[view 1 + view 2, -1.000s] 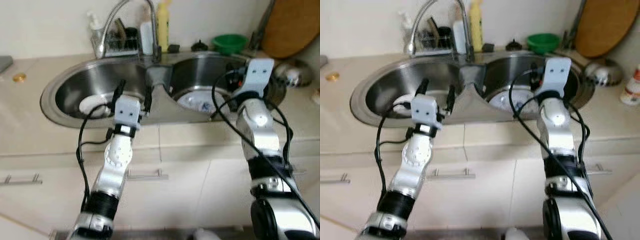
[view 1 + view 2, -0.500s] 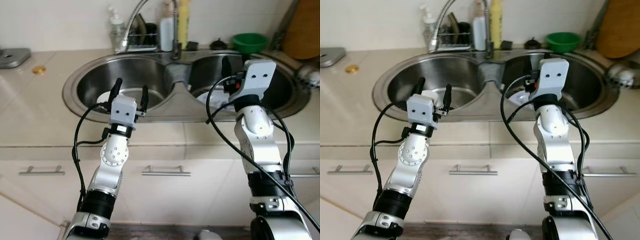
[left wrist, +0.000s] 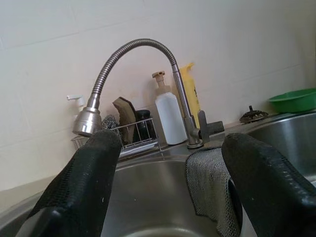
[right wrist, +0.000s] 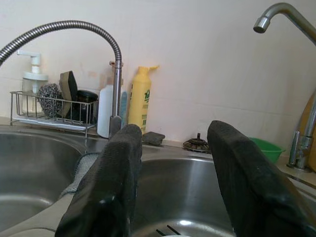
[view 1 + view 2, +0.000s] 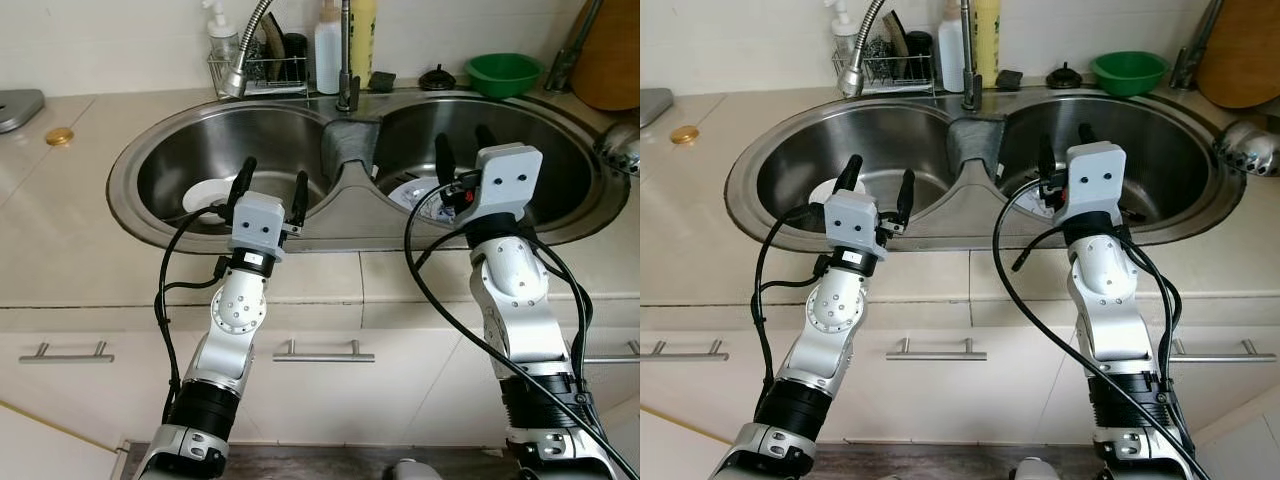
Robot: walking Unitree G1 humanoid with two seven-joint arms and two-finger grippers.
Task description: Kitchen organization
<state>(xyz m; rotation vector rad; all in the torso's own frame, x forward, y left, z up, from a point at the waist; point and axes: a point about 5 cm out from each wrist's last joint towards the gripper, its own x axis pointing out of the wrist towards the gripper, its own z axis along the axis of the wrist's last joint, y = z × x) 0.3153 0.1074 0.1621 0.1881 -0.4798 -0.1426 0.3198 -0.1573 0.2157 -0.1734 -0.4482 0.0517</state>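
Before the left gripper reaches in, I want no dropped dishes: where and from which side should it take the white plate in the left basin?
Probably the near rim of the white plate, from above. It lies flat on the floor of the left basin, so only its raised edge offers a pinch. The open left gripper hovers at the basin's front edge, well above that rim, both fingers clear of it.

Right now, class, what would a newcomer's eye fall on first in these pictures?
The double steel sink set into the beige counter, with a white dish in its left basin. Over the near rim hang the open left gripper and the open right gripper, each holding nothing. Behind, a yellow bottle stands by the curved tap.
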